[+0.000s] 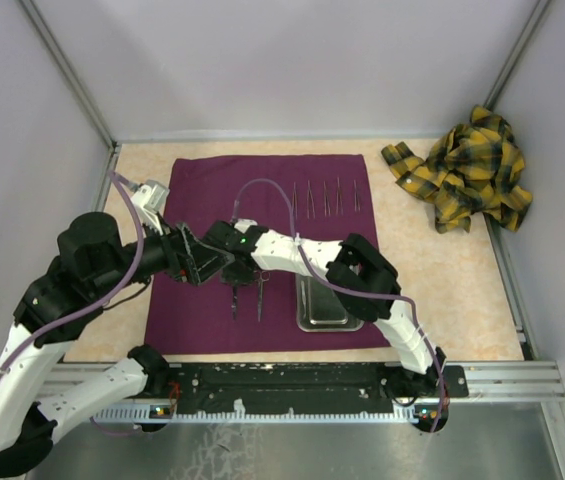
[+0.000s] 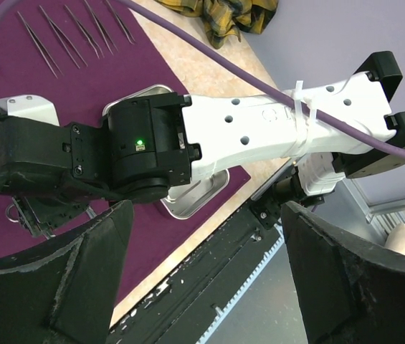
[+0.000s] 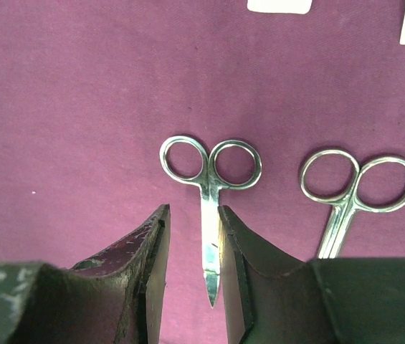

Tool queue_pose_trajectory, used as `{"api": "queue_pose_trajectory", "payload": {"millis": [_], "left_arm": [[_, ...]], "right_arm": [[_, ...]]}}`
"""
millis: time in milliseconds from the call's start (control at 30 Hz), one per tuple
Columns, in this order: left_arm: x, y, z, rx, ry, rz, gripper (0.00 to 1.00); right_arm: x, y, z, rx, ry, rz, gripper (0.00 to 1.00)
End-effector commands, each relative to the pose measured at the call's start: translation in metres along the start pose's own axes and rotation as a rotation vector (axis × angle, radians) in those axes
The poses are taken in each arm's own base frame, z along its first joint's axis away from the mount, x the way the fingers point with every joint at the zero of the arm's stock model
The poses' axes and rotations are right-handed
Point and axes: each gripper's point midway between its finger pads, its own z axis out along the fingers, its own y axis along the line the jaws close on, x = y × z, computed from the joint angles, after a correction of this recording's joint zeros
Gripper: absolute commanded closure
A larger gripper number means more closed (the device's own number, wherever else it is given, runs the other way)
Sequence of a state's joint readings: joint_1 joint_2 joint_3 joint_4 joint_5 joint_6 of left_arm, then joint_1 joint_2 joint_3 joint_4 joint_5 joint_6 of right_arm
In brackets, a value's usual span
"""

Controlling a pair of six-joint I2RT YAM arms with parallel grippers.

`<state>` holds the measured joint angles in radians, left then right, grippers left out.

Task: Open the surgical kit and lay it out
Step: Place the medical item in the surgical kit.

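Right gripper [image 3: 193, 233]: fingers are standing slightly apart, straddling the blade of the small scissors [image 3: 209, 172]. Purple is showing in the gap on one side, so they are not pinching it. The scissors are lying flat on the dark purple cloth wrap [image 3: 80, 107], loops pointing away from the wrist.

Judgement: the narrow spread suits setting a thin tool down without nudging it.

A second pair of scissors [image 3: 353, 190] is lying just beside the first, roughly parallel, so the tools are going down in a row. Small white pieces [image 3: 279, 6] are sitting further out on the cloth.

Left gripper [image 2: 206, 236]: fingers are spread wide, holding nothing, hanging beside the right wrist.

The overhead view shows the steel tray [image 1: 322, 318] sitting on the unfolded cloth, partly under the right arm. The forceps [image 1: 324, 198] are lining up near the far edge.
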<state>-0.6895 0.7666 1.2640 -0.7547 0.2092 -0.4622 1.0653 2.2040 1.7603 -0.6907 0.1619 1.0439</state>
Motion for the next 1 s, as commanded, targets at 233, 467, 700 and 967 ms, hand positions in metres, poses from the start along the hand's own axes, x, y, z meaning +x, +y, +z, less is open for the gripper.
{"api": "queue_pose_trajectory", "payload": {"millis": [233, 467, 700, 967], "left_arm": [[-0.024, -0.005, -0.013, -0.031, -0.046, 0.035, 0.09], [-0.033, 0.000, -0.007, -0.075, -0.056, 0.030, 0.03], [-0.028, 0.016, 0.017, -0.140, -0.020, 0.016, 0.01], [-0.019, 0.032, 0.042, -0.196, 0.026, -0.008, 0.01]], "right_arm": [[-0.019, 0.029, -0.043, -0.171, -0.107, -0.013, 0.63], [-0.031, 0.029, -0.090, -0.273, -0.180, -0.108, 0.61], [-0.037, -0.010, -0.132, -0.228, -0.246, -0.211, 0.40], [-0.047, -0.094, -0.155, -0.156, -0.279, -0.213, 0.36]]}}
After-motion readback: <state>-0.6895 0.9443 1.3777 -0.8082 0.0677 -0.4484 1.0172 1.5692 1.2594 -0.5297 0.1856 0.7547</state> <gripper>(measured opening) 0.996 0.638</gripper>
